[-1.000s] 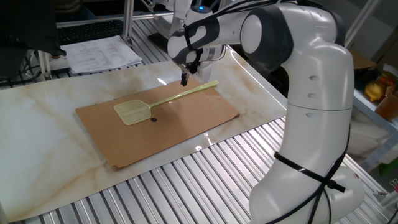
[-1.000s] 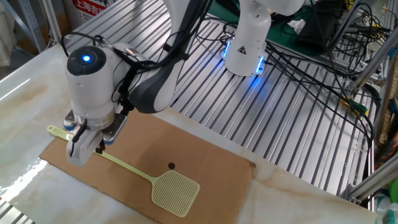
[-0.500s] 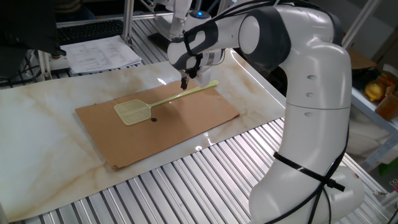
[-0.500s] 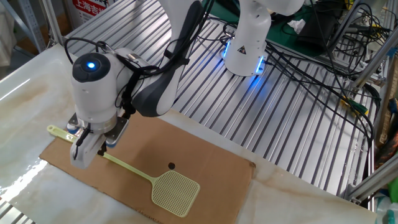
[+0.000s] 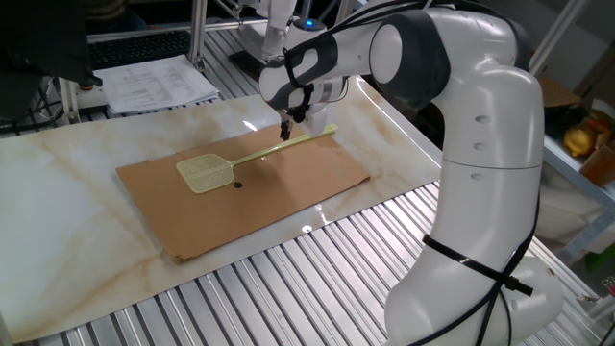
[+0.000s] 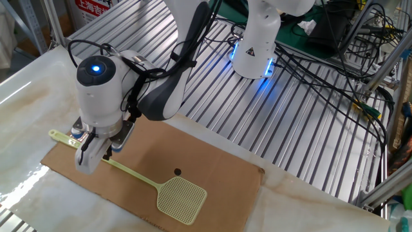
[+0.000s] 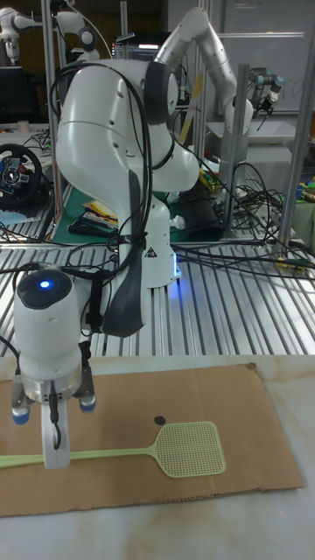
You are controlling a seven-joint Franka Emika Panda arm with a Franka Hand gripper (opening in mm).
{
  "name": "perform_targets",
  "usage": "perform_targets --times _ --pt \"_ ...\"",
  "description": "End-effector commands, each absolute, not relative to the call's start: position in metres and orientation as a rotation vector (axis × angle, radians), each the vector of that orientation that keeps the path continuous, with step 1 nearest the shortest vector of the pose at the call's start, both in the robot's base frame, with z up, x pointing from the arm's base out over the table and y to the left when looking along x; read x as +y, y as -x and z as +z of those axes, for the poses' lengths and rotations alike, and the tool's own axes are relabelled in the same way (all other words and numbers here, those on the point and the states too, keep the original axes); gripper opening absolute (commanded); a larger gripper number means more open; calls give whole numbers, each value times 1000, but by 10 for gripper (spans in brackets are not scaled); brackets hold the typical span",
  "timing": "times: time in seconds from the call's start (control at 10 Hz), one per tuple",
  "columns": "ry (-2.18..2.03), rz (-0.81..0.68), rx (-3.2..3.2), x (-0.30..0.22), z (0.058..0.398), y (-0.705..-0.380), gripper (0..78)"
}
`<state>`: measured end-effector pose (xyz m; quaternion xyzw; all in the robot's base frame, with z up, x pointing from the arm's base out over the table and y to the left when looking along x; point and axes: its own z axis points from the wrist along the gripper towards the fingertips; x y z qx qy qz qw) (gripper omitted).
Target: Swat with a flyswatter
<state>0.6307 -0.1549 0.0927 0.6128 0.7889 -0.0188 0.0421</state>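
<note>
The flyswatter (image 5: 252, 158) (image 6: 138, 178) (image 7: 140, 452) lies flat on a brown cardboard sheet (image 5: 288, 197) (image 6: 212, 174) (image 7: 254, 411). Its long thin handle runs under the jaws, and its squarish mesh head sits well off to one side of them, resting on the cardboard. The free end of the handle pokes out past the jaws on the opposite side, reaching the cardboard's edge and, in the other fixed view, just over it.

A small dark dot (image 5: 237, 185) (image 6: 177, 171) (image 7: 159, 421) marks the cardboard just beside the mesh head, on the head's side of the jaws and apart from the handle.

The gripper (image 5: 285, 132) (image 6: 93, 158) (image 7: 55, 451) points straight down at the handle, toward the end away from the head. In the tall fixed view the gripper's white body crosses in front of the handle and reaches its level. The jaws are not gripping the handle, but whether they are closed cannot be told from any view; the fingertips look close together, but the arm's wrist hides the gap.

The cardboard rests on a pale marbled tabletop (image 5: 67, 221) (image 6: 19, 109), which spreads out beyond the jaws on every side. Beyond that lies a ribbed metal surface (image 5: 317, 288) (image 6: 290, 116), where the arm's white base (image 6: 256, 45) stands with a blue light glowing.
</note>
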Motion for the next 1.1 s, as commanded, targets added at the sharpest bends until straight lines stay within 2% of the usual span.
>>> perform_targets --times 0.1,1.1 --pt "-1880 -74 2424 -157 85 -628 0" --pt "-1879 -62 2433 -158 73 -626 0"
